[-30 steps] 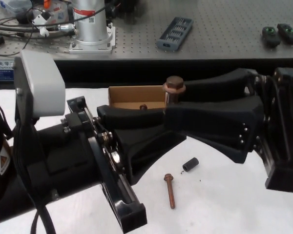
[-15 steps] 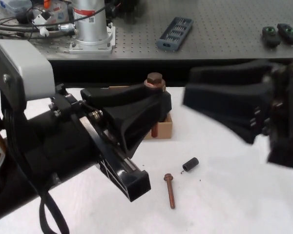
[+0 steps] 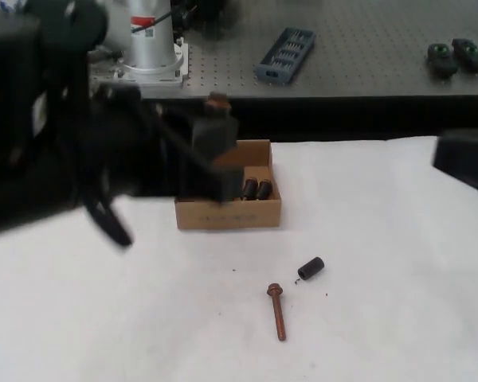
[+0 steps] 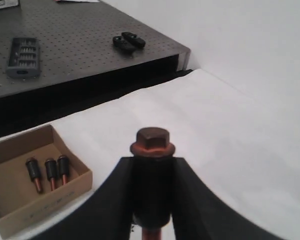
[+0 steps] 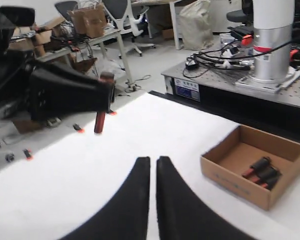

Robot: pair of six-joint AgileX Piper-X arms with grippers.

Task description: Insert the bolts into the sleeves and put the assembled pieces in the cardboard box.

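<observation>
My left gripper (image 4: 152,167) is shut on a copper bolt (image 4: 152,142) whose shank sits in a dark sleeve. It is held upright above the cardboard box (image 3: 227,213) in the high view, with the bolt head (image 3: 217,101) on top. Three assembled pieces (image 4: 49,171) lie in the box (image 4: 20,212). A loose bolt (image 3: 277,312) and a loose black sleeve (image 3: 311,268) lie on the white sheet in front of the box. My right gripper (image 5: 153,165) is shut on nothing, high over the sheet. From there I see the left gripper (image 5: 70,92) and the box (image 5: 240,182).
The black optical bench behind carries a blue bit rack (image 3: 285,52), two black-and-green parts (image 3: 456,54) and a metal post base (image 3: 150,44). The right arm (image 3: 466,163) shows at the right edge. White sheet (image 3: 398,318) lies open to the right of the loose parts.
The two grippers, together at the bolt over the box, have parted. The right one let go and drew back to the right edge. The left one swung left and back with the bolt.
</observation>
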